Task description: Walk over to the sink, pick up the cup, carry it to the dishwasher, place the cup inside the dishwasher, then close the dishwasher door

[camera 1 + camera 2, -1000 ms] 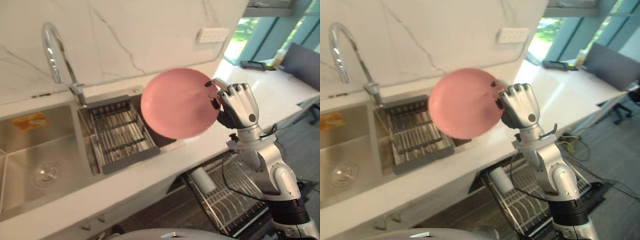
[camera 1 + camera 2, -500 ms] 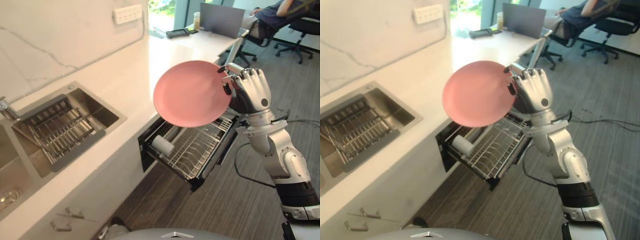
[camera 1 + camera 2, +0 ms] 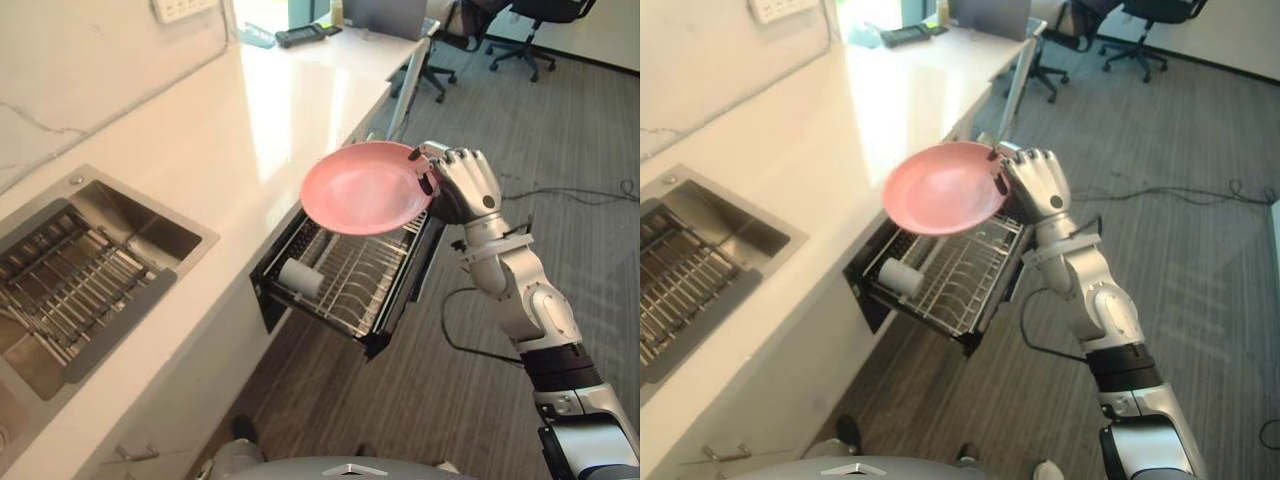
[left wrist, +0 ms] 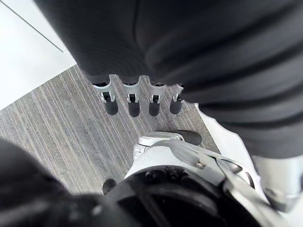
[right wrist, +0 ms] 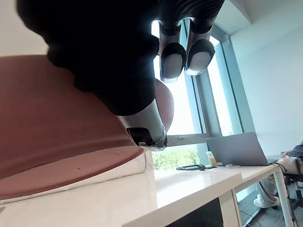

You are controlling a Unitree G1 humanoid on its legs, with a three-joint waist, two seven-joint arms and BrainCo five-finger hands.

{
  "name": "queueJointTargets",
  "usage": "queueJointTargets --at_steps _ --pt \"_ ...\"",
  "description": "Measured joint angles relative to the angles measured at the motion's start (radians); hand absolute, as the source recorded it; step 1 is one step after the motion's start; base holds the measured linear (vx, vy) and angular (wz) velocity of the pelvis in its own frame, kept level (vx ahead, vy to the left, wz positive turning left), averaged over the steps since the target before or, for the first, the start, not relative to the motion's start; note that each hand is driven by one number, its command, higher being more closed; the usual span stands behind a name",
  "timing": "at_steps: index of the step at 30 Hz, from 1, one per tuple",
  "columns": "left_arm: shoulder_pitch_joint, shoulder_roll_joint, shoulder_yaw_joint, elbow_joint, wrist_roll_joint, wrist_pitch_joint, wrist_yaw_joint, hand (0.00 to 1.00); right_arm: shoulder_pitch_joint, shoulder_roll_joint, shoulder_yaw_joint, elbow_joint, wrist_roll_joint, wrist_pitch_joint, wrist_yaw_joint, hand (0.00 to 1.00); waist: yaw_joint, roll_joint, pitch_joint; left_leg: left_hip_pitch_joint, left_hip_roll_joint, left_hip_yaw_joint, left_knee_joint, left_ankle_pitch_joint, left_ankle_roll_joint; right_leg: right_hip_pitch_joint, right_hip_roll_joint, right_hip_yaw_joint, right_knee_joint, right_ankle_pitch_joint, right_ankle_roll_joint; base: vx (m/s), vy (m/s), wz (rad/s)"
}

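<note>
A pink plate (image 3: 365, 188) hangs nearly level over the pulled-out dishwasher rack (image 3: 372, 300), and no cup is in either hand. My right hand (image 3: 462, 185) is shut on the plate's right rim, fingers curled over the edge. In the right wrist view the plate's underside (image 5: 57, 142) spreads past the thumb, with fingertips (image 5: 184, 54) above it. A white cylindrical cup (image 3: 300, 278) lies on its side at the rack's left end. My left hand (image 4: 137, 101) hangs with straight fingers above the striped floor.
The white countertop (image 3: 200, 140) runs along the left, with the steel sink and its drying rack (image 3: 70, 290) at the near left. Grey striped floor (image 3: 560, 120) lies right of the dishwasher. Office chairs (image 3: 520, 15) and a desk stand far off.
The camera has swung right, from the sink towards the dishwasher. The plate has tipped a little flatter and now sits lower, over the open rack.
</note>
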Motion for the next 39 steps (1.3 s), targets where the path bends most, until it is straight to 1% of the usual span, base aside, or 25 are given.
queueJointTargets --at_steps 2,6,8,11,12,15,17,20,22,24,26,27,28,29,30,31,35,37,38,39 --pt "-0.025 0.009 -0.019 -0.001 -0.005 0.000 0.002 0.00 -0.007 0.000 -0.011 0.005 0.000 0.024 -0.001 1.00 0.001 -0.001 0.028 -0.030 -0.009 -0.007 -0.009 0.008 0.003 -0.033 -0.006 0.000 0.000 0.008 0.003 0.02 0.041 0.03" --pt "-0.061 0.012 -0.020 -0.006 -0.006 -0.001 0.003 0.00 -0.058 0.000 -0.017 0.059 -0.001 0.063 -0.007 1.00 0.003 -0.001 0.079 -0.086 -0.025 -0.021 -0.009 0.015 0.014 -0.093 -0.017 0.004 0.000 0.027 0.007 -0.01 0.042 -0.01" --pt "-0.067 0.012 -0.021 -0.028 -0.027 -0.006 0.003 0.00 -0.082 0.000 -0.020 0.096 -0.001 0.092 -0.027 1.00 0.003 0.000 0.122 -0.099 -0.033 -0.041 -0.008 0.016 0.015 -0.106 -0.022 0.007 0.001 0.037 0.009 0.02 0.033 -0.01" --pt "-0.078 0.016 -0.026 -0.044 -0.054 -0.007 0.008 0.00 -0.116 0.001 -0.020 0.144 -0.001 0.110 -0.045 1.00 0.005 0.000 0.147 -0.134 -0.040 -0.042 -0.008 0.019 0.020 -0.142 -0.026 0.012 0.001 0.046 0.010 -0.02 0.049 -0.02" --pt "-0.090 0.017 -0.026 -0.045 -0.066 -0.007 0.010 0.00 -0.140 0.001 -0.020 0.167 -0.001 0.120 -0.048 1.00 0.007 0.000 0.163 -0.143 -0.041 -0.043 -0.008 0.021 0.023 -0.153 -0.027 0.015 0.001 0.051 0.009 -0.01 0.039 -0.07" --pt "-0.107 0.018 -0.028 -0.082 -0.088 -0.006 0.012 0.00 -0.170 0.001 -0.020 0.234 0.001 0.166 -0.082 1.00 0.012 0.003 0.206 -0.166 -0.046 -0.063 -0.008 0.024 0.027 -0.175 -0.032 0.017 0.001 0.059 0.009 -0.01 0.043 0.00" --pt "-0.122 0.021 -0.034 -0.083 -0.102 -0.005 0.014 0.00 -0.170 0.001 -0.020 0.248 0.002 0.190 -0.082 1.00 0.017 0.003 0.223 -0.172 -0.052 -0.070 -0.008 0.024 0.027 -0.181 -0.036 0.014 0.001 0.060 0.011 0.01 0.048 0.05" --pt "-0.139 0.032 -0.056 -0.101 -0.114 0.003 0.033 0.00 -0.202 0.001 -0.020 0.300 0.005 0.212 -0.088 1.00 0.019 0.004 0.247 -0.202 -0.058 -0.102 -0.004 0.025 0.029 -0.206 -0.041 0.007 0.001 0.068 0.013 0.01 0.039 0.05" --pt "-0.144 0.033 -0.057 -0.120 -0.125 0.005 0.034 0.00 -0.225 0.001 -0.015 0.352 0.027 0.226 -0.089 1.00 0.020 0.007 0.265 -0.214 -0.062 -0.125 -0.002 0.026 0.030 -0.210 -0.044 0.002 0.001 0.070 0.013 0.00 0.040 0.12" --pt "-0.161 0.034 -0.057 -0.121 -0.137 0.008 0.035 0.00 -0.234 0.001 -0.007 0.394 0.038 0.237 -0.089 1.00 0.034 0.008 0.273 -0.220 -0.064 -0.130 -0.001 0.026 0.030 -0.213 -0.045 -0.001 0.001 0.071 0.013 0.00 0.038 0.08" --pt "-0.188 0.036 -0.057 -0.125 -0.145 0.009 0.038 0.00 -0.277 0.001 0.029 0.439 0.043 0.255 -0.086 1.00 0.043 0.009 0.290 -0.242 -0.064 -0.149 0.008 0.026 0.030 -0.228 -0.045 -0.006 0.001 0.073 0.012 -0.02 0.032 0.06" --pt "-0.193 0.037 -0.057 -0.131 -0.147 0.009 0.038 0.00 -0.296 0.001 0.039 0.446 0.044 0.258 -0.082 1.00 0.043 0.009 0.297 -0.251 -0.064 -0.150 0.013 0.026 0.030 -0.237 -0.046 -0.006 0.001 0.076 0.011 -0.04 0.026 -0.01" --pt "-0.205 0.038 -0.057 -0.143 -0.161 0.011 0.040 0.00 -0.343 0.001 0.059 0.471 0.044 0.258 -0.078 1.00 0.045 0.011 0.323 -0.255 -0.064 -0.151 0.014 0.027 0.032 -0.243 -0.046 -0.004 0.001 0.082 0.011 -0.06 0.033 -0.03" --pt "-0.220 0.038 -0.058 -0.151 -0.174 0.014 0.048 0.00 -0.378 0.000 0.077 0.492 0.045 0.270 -0.068 1.00 0.046 0.014 0.346 -0.258 -0.066 -0.153 0.014 0.029 0.035 -0.245 -0.048 -0.004 0.001 0.084 0.011 -0.05 0.033 -0.03" --pt "-0.225 0.038 -0.059 -0.156 -0.183 0.016 0.053 0.00 -0.392 0.000 0.089 0.506 0.048 0.276 -0.060 1.00 0.048 0.015 0.350 -0.264 -0.067 -0.154 0.014 0.029 0.035 -0.251 -0.049 -0.004 0.001 0.086 0.011 -0.06 0.032 0.00" --pt "-0.236 0.037 -0.060 -0.160 -0.200 0.019 0.058 0.00 -0.415 -0.001 0.107 0.530 0.063 0.282 -0.039 1.00 0.059 0.015 0.352 -0.281 -0.068 -0.154 0.014 0.031 0.037 -0.271 -0.051 -0.003 0.001 0.091 0.012 -0.03 0.025 0.00" --pt "-0.277 0.034 -0.064 -0.160 -0.227 0.028 0.079 0.00 -0.504 -0.001 0.179 0.635 0.082 0.308 0.006 1.00 0.070 0.019 0.374 -0.312 -0.076 -0.173 0.017 0.037 0.045 -0.295 -0.056 -0.006 0.001 0.104 0.010 -0.01 0.023 0.05" --pt "-0.304 0.028 -0.066 -0.161 -0.252 0.026 0.092 0.00 -0.552 -0.002 0.203 0.687 0.104 0.338 0.029 1.00 0.085 0.020 0.376 -0.343 -0.077 -0.179 0.027 0.038 0.046 -0.319 -0.057 -0.008 0.001 0.112 0.010 -0.02 0.037 0.07" --pt "-0.311 0.028 -0.067 -0.161 -0.261 0.026 0.095 0.00 -0.565 -0.002 0.205 0.705 0.108 0.345 0.037 1.00 0.090 0.020 0.377 -0.351 -0.077 -0.181 0.030 0.038 0.047 -0.324 -0.058 -0.010 0.001 0.112 0.010 -0.02 0.022 0.09" --pt "-0.319 0.028 -0.067 -0.163 -0.266 0.022 0.099 0.00 -0.593 -0.002 0.216 0.738 0.112 0.361 0.049 1.00 0.094 0.020 0.377 -0.365 -0.077 -0.189 0.032 0.040 0.049 -0.333 -0.058 -0.019 0.001 0.112 0.009 -0.02 0.014 0.12"
